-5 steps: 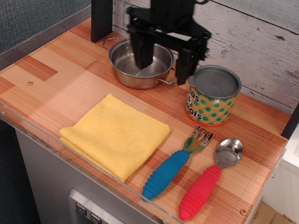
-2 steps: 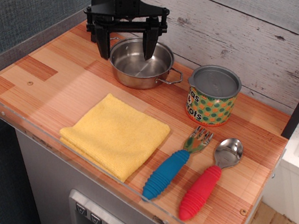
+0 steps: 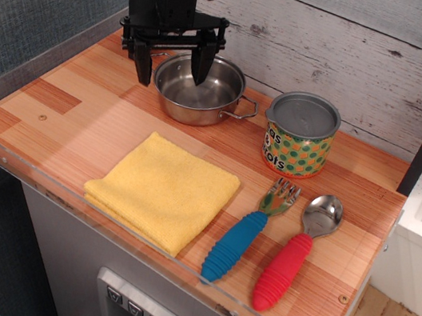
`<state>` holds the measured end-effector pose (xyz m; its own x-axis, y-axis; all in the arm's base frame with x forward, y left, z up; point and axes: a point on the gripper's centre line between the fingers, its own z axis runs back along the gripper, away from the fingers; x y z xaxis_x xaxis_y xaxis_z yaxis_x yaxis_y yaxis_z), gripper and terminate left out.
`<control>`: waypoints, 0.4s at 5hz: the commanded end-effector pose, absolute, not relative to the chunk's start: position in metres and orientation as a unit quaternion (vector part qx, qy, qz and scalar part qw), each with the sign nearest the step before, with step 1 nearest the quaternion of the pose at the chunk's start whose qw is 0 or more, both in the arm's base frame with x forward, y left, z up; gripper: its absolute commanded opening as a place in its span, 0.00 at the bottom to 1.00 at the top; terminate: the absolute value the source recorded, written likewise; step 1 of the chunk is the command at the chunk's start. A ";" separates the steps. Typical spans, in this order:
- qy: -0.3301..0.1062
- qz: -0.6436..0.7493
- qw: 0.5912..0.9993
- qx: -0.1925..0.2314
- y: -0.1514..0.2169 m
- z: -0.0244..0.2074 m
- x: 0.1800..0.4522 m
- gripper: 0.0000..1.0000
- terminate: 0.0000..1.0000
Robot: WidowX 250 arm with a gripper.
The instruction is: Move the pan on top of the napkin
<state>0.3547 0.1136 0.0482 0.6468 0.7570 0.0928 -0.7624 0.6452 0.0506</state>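
Observation:
The pan (image 3: 200, 91) is a small shiny steel pot with wire loop handles. It stands at the back of the wooden counter. My gripper (image 3: 171, 69) is open above the pan's left rim. One finger hangs outside the rim at the left, the other over the pan's inside. The left handle is partly visible between the gripper's fingers. The napkin (image 3: 162, 189) is a folded yellow cloth lying flat near the front edge, in front of the pan and apart from it.
A lidded tin can with green and orange dots (image 3: 300, 134) stands right of the pan. A blue-handled fork (image 3: 243, 235) and a red-handled spoon (image 3: 291, 258) lie right of the napkin. A clear raised lip (image 3: 140, 239) edges the counter. A plank wall stands behind.
My gripper has moved left from over the pan's right rim and the can to the pan's left rim, still open. The pan and napkin have not moved.

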 end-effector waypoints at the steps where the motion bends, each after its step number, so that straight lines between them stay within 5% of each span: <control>1: -0.034 0.425 0.902 0.064 0.129 0.036 0.355 1.00 0.00; 2: -0.045 0.419 0.905 0.059 0.129 0.030 0.354 1.00 0.00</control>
<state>0.3591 0.1250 0.0137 0.6570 0.7479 0.0948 -0.7539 0.6509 0.0894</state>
